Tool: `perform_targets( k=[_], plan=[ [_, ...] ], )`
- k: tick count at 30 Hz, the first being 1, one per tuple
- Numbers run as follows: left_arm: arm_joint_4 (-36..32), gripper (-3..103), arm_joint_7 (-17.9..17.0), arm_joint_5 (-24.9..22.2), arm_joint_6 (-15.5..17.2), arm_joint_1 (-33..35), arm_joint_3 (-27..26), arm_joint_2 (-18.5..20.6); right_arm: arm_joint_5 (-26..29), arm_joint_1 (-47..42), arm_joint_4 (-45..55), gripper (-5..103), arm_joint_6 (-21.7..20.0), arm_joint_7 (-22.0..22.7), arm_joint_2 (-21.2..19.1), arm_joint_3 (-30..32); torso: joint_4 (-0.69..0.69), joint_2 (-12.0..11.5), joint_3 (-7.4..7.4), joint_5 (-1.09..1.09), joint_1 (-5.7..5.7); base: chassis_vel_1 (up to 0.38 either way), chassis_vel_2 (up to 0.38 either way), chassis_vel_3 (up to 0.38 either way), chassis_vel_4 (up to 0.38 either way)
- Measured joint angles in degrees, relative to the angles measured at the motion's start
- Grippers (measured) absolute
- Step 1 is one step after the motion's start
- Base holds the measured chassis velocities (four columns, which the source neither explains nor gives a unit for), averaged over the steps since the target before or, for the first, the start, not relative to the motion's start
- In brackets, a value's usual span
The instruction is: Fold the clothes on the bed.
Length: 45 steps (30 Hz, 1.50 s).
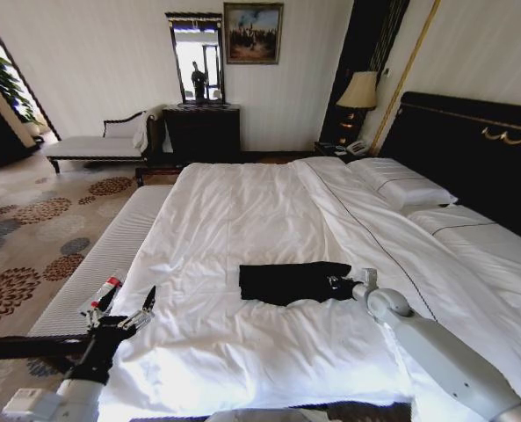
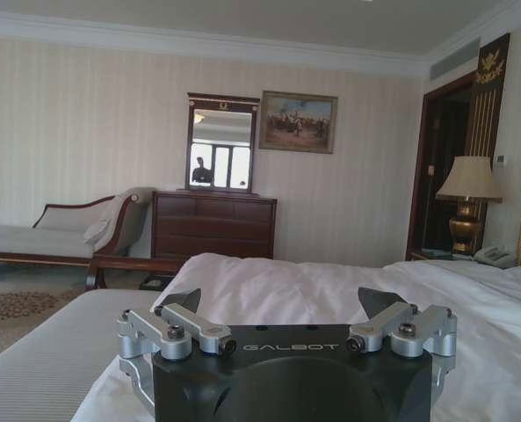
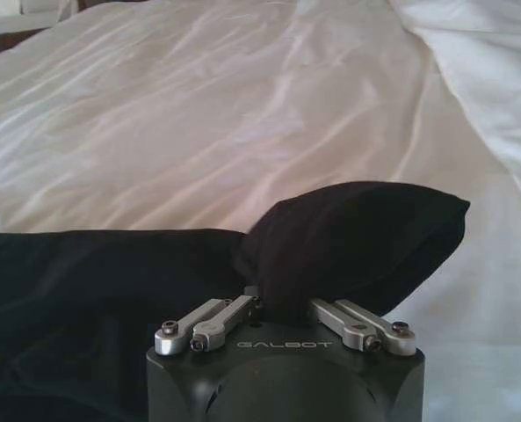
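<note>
Black cloth of the T-shirt (image 1: 293,282), lying mid-bed (image 1: 234,211), we pinch at its right end with our right gripper (image 1: 341,286) to fold it, while our left gripper (image 1: 126,309) waits spread at the near left edge.
</note>
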Motion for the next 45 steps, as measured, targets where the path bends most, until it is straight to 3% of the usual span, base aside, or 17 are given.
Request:
perform_targets(
  k=[13,24,45],
  plan=[
    [0.00,100,0.00,0.00,0.00,0.00,-0.01,0.00,6.93,5.93,8.82,6,-4.94,7.98,8.86,-8.46,0.03,0.00,0.00,-0.01,0.00,0.000,0.000,0.000,0.000],
    [0.00,100,0.00,0.00,-0.01,0.00,0.00,0.00,5.96,12.37,-2.33,6,-3.51,8.35,16.28,-15.01,0.03,-0.01,0.01,0.00,0.00,0.000,0.000,0.000,0.000],
    [0.00,100,0.00,0.00,0.00,0.00,0.00,0.00,5.81,13.77,-3.48,6,-1.85,10.05,18.21,-16.49,0.01,0.00,0.00,-0.01,-0.01,0.000,0.000,0.000,0.000]
  ],
)
